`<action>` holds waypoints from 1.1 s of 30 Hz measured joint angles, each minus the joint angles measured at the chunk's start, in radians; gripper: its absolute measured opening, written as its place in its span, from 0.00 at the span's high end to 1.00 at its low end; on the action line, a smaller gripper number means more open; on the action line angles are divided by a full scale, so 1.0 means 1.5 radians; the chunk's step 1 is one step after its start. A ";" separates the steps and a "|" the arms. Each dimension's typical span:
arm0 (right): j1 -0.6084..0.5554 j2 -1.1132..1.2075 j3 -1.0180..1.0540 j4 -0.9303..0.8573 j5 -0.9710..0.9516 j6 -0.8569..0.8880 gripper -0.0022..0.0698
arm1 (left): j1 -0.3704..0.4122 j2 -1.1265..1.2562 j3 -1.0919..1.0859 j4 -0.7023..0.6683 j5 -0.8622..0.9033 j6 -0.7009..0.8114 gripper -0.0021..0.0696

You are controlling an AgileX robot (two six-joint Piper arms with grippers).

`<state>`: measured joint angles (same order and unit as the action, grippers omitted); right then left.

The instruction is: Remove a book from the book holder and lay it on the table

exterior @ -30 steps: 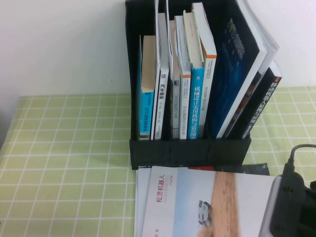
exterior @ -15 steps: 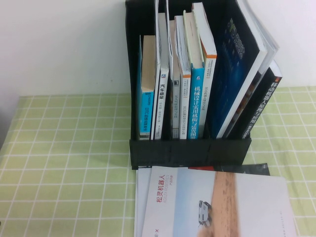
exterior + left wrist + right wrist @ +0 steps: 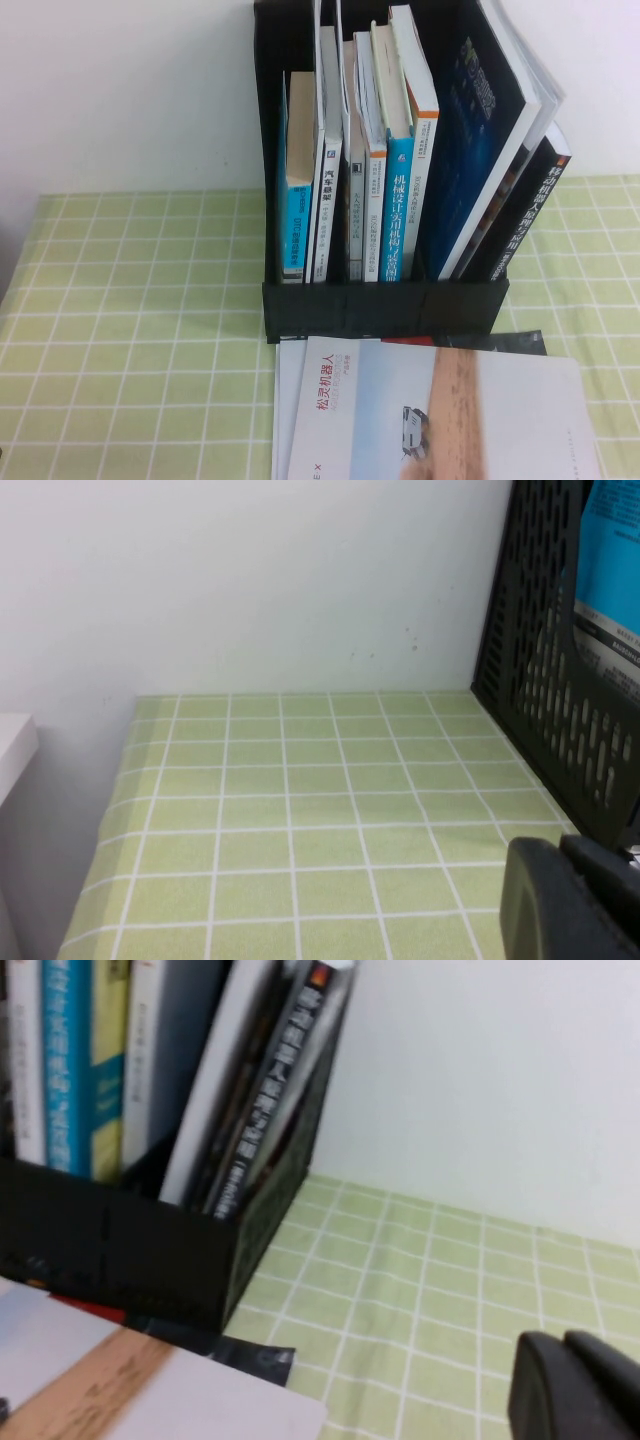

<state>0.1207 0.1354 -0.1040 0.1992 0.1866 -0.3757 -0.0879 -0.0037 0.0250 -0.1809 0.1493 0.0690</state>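
The book point(image 3: 440, 415), pale cover with red title, tan band and small vehicle picture, lies flat on the table point(image 3: 140, 330) just in front of the book holder point(image 3: 385, 310). The black holder stands upright with several books in it. Neither gripper shows in the high view. In the right wrist view my right gripper point(image 3: 565, 1380) is shut and empty above the green cloth, to the right of the holder point(image 3: 110, 1250) and clear of the book point(image 3: 120, 1390). In the left wrist view my left gripper point(image 3: 560, 890) is shut and empty beside the holder's perforated side point(image 3: 560, 700).
A large dark-blue book point(image 3: 480, 130) leans in the holder's right end. A dark cover point(image 3: 520, 342) pokes out from under the flat book. A white wall point(image 3: 130, 90) rises behind the table. Green cloth lies open to the left point(image 3: 300, 810) and right point(image 3: 450, 1280) of the holder.
My right arm, seen at the lower right edge one second ago, has drawn back out of the high view. The book has not moved.
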 joint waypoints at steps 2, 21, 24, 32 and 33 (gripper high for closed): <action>-0.034 -0.050 0.045 0.013 -0.003 0.010 0.97 | 0.000 0.000 0.000 0.000 0.000 0.000 0.97; -0.105 -0.096 0.088 0.034 0.124 0.021 0.97 | 0.000 0.000 0.000 0.000 0.009 -0.001 0.97; -0.105 -0.096 0.088 0.037 0.124 0.021 0.97 | 0.000 0.000 0.000 0.000 0.010 -0.001 0.97; -0.105 -0.096 0.088 0.038 0.124 0.021 0.97 | 0.000 0.000 0.000 0.000 0.010 -0.017 0.97; -0.105 -0.096 0.088 0.038 0.124 0.021 0.97 | 0.000 0.000 0.000 0.000 0.010 -0.018 0.97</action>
<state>-0.0361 -0.0093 0.0276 0.2567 0.3730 -0.3440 -0.0879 -0.0037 0.0250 -0.1809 0.1648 0.0415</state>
